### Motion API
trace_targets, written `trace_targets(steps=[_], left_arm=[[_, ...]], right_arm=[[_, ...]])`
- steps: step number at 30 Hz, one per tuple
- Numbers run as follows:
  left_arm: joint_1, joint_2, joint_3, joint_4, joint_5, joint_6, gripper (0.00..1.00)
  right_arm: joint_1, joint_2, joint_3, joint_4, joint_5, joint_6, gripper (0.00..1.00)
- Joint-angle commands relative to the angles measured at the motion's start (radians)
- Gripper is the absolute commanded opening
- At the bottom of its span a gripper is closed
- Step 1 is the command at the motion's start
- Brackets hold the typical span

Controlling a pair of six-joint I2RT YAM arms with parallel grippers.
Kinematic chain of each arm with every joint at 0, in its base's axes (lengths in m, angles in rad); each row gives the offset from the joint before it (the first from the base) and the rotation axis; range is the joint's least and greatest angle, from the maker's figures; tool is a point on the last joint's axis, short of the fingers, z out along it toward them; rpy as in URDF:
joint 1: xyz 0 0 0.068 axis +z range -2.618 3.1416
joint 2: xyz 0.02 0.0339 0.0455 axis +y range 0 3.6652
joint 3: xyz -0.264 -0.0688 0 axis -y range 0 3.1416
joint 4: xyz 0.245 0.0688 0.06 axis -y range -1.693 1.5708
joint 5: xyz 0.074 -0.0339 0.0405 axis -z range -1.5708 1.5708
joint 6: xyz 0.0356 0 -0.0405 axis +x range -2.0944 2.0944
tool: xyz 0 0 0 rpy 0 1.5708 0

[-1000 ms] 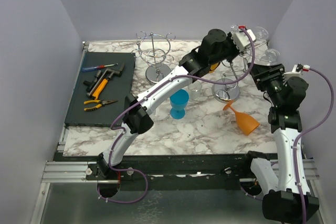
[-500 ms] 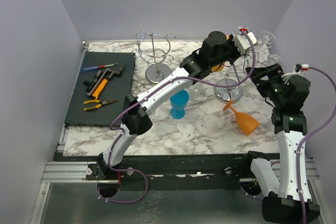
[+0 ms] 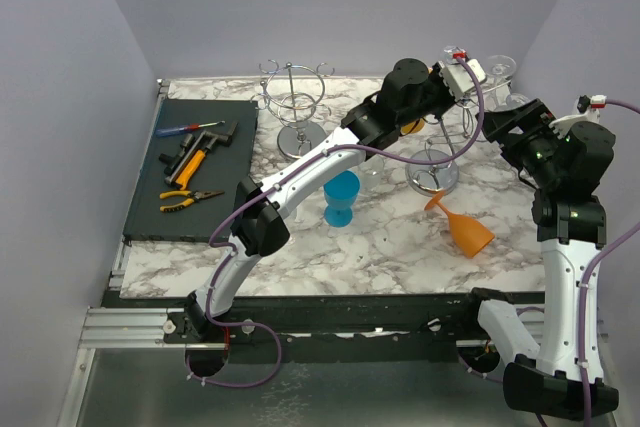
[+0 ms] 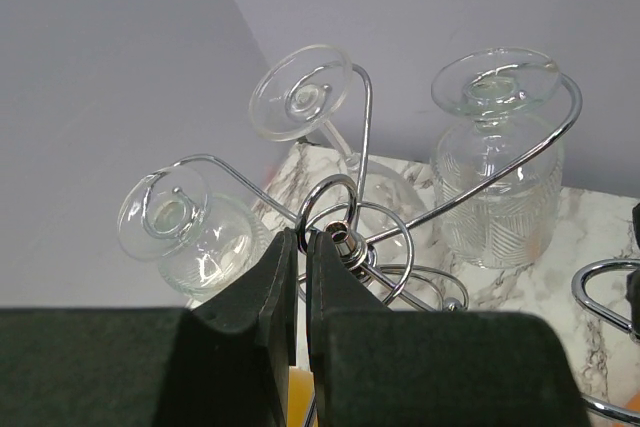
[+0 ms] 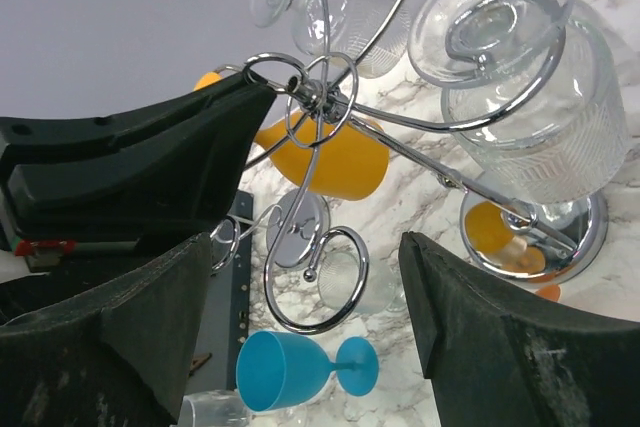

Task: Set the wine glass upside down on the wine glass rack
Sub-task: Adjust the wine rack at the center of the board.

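The left gripper (image 4: 302,247) is reaching across to the wine glass rack (image 5: 318,97) at the back right. Its fingers are drawn together to a thin slit at the wire loop on top of the rack's centre post, and they appear to be pinching that wire. The right gripper (image 5: 305,247) is hovering just beside the same rack. Its jaws are standing wide apart and are holding nothing.

The marble table (image 3: 400,247) is carrying everything. A black mat (image 3: 145,207) is covering its left part. A second, bare wire rack (image 3: 295,102) is standing at the back centre, well apart from the grippers.

The wine glass (image 5: 530,117), clear and ribbed, is hanging upside down on the arm of the rack nearest the right gripper. Its round foot is sitting on top of the curled wire and its bowl is pointing down. No finger is touching it. Two other clear glasses are hanging upside down from other arms. One (image 4: 185,232) is hanging level and the other (image 4: 300,102) is showing a tilted foot. An orange glass (image 5: 325,157) is hanging on the far side of the post, partly hidden behind the wires.

A second orange glass (image 3: 467,232) is lying on its side on the marble in front of the rack's base. A blue glass (image 3: 341,195) is standing upright near the middle of the table under the left arm.

On the mat, yellow-handled pliers (image 3: 190,199) and a red screwdriver (image 3: 188,129) are lying among other small tools.
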Motion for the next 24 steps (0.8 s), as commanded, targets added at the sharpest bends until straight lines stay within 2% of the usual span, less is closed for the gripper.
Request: trace_targets(steps=[1,4,10,14,20,24], left_arm=[[0.000,-0.061,-0.001,0.019,-0.011,0.016,0.00],[0.000,-0.062,0.009,0.019,-0.021,0.006,0.02],[0.000,-0.068,0.035,0.021,-0.031,-0.040,0.23],[0.000,-0.070,0.039,0.023,-0.031,-0.067,0.33],[0.001,-0.093,0.025,0.041,-0.001,-0.119,0.39],[0.005,-0.123,0.023,0.034,-0.009,-0.155,0.47]], right_arm=[[0.008,0.008,0.060,-0.040,0.015,-0.053,0.81],[0.008,0.004,0.089,-0.066,0.010,-0.069,0.78],[0.008,-0.009,0.121,-0.097,-0.013,-0.073,0.72],[0.008,-0.016,0.129,-0.113,0.000,-0.088,0.70],[0.009,-0.035,0.124,-0.120,0.015,-0.093,0.70],[0.009,-0.046,0.134,-0.132,0.005,-0.125,0.71]])
